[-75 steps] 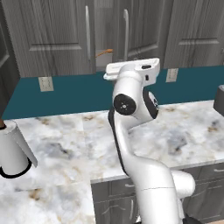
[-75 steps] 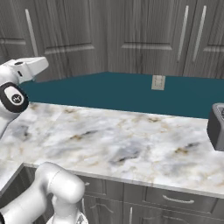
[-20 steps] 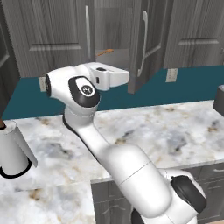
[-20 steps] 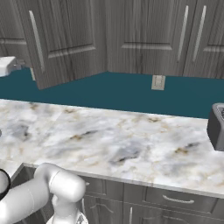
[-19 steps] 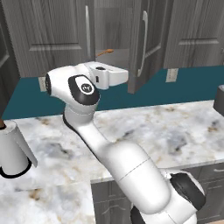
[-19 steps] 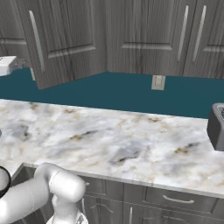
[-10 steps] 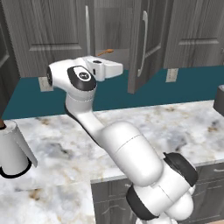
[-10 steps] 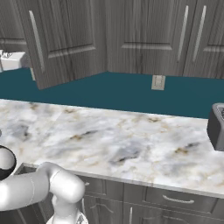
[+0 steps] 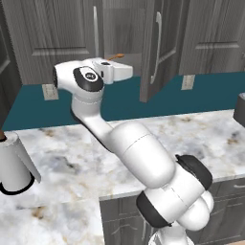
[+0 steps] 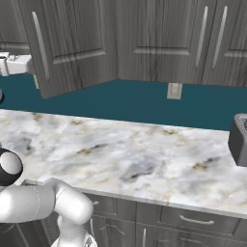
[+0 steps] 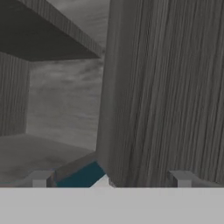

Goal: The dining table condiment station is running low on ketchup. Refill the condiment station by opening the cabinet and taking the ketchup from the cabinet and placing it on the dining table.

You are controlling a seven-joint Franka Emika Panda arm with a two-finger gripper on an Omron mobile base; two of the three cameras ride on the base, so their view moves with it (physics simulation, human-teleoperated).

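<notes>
- Jaws (image 11: pixel 109 180) released, tips wide apart, nothing between them; aimed at the hinge side of the open cabinet door (image 11: pixel 162 96).
- Door's hinge-side edge runs just left of jaw centre; its inner face fills the right side, very close ahead.
- Left of the edge: open room into the cabinet (image 11: pixel 57 100) – grey shelf below, back wall beyond, shelf underside above.
- Ketchup: can't tell where; visible shelf part shows no bottle.
- Left base view: hand (image 9: pixel 112 72) sits high, level with the cabinet's bottom edge, just left of the door (image 9: pixel 155 48), which swings out toward the cam.
- Small orange-brown tip (image 9: pixel 116 56) pokes up just behind the hand; can't tell what it is.
- Below jaws: teal backsplash (image 9: pixel 201 93), then marble desk (image 9: pixel 62 158), well under the hand.
- On desk: white paper-towel roll (image 9: pixel 14 165) far left, dark toaster (image 10: pixel 239 140) far right; both well apart from jaws.
- Wall sockets (image 9: pixel 187 82) on the backsplash.
- Other cabinet doors (image 10: pixel 212 38) right of the open one are closed.
</notes>
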